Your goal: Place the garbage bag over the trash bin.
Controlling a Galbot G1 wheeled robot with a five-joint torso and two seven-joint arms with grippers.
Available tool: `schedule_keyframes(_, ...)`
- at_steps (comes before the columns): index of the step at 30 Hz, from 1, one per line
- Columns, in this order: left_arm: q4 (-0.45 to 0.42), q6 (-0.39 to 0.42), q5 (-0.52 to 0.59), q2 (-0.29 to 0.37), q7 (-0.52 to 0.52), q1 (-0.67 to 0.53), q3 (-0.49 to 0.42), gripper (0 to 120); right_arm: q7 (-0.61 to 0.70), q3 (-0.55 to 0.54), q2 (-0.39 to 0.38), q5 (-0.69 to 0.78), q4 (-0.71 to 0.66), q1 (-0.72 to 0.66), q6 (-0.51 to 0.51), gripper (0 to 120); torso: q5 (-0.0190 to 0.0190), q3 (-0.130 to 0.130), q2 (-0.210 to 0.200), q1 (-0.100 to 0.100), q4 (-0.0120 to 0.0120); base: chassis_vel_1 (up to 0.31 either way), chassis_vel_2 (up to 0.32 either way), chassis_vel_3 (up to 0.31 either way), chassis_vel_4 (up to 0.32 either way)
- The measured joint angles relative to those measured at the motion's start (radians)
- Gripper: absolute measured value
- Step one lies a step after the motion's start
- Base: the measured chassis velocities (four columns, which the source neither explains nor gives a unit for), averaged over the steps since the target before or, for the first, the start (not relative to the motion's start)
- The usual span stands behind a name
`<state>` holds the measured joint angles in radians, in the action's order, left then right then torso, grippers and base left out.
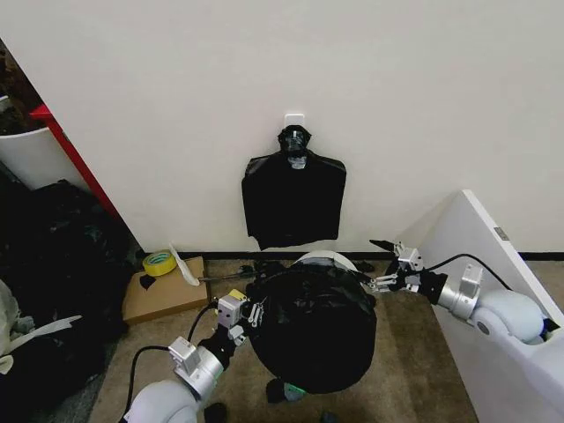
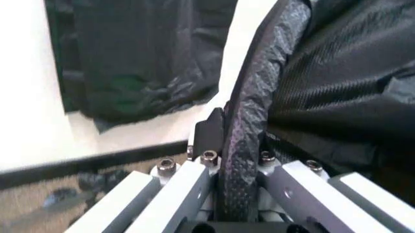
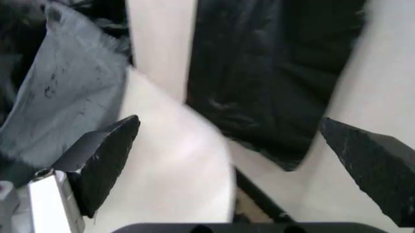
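The garbage bag [image 1: 313, 330] is draped over most of the trash bin, whose cream-white rim [image 1: 323, 257] still shows at the far side. My left gripper [image 1: 251, 313] is at the bin's left side, shut on the bag's rolled edge [image 2: 243, 121], which runs between its fingers [image 2: 236, 158]. My right gripper [image 1: 385, 264] hovers at the bin's far right rim. Its fingers [image 3: 107, 155] stand wide open around the bare white rim [image 3: 181, 165], with the bag's edge [image 3: 71, 97] beside one finger.
A flat black bundle [image 1: 293, 198] hangs on the wall behind the bin. A heap of black plastic [image 1: 53, 264] lies at the left, beside a cardboard box [image 1: 163, 291] with a yellow tape roll [image 1: 159, 263]. A white slanted panel [image 1: 493, 264] stands at the right.
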<state>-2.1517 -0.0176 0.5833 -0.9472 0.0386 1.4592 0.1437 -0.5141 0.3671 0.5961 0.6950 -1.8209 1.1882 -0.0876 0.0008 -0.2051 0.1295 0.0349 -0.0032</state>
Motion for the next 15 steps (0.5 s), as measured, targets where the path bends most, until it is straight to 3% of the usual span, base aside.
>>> schedule_keyframes(9, 0.032, 0.115, 0.136, -0.049, 0.169, -0.013, 0.015, 0, 0.34, 0.023, 0.055, 0.025, -0.228, 0.098, 0.055, 100, -0.0004, 0.0, 0.0, 0.0, 0.0001, 0.0, 0.0, 0.0, 0.0)
schedule_keyframes(15, 0.06, 0.137, 0.143, -0.088, 0.269, -0.039, 0.013, 0, 0.528, -0.013, 0.099, -0.009, -0.392, 0.152, 0.151, 82, -0.0003, 0.0, 0.0, 0.0, 0.0, 0.0, 0.0, 0.0, 0.0)
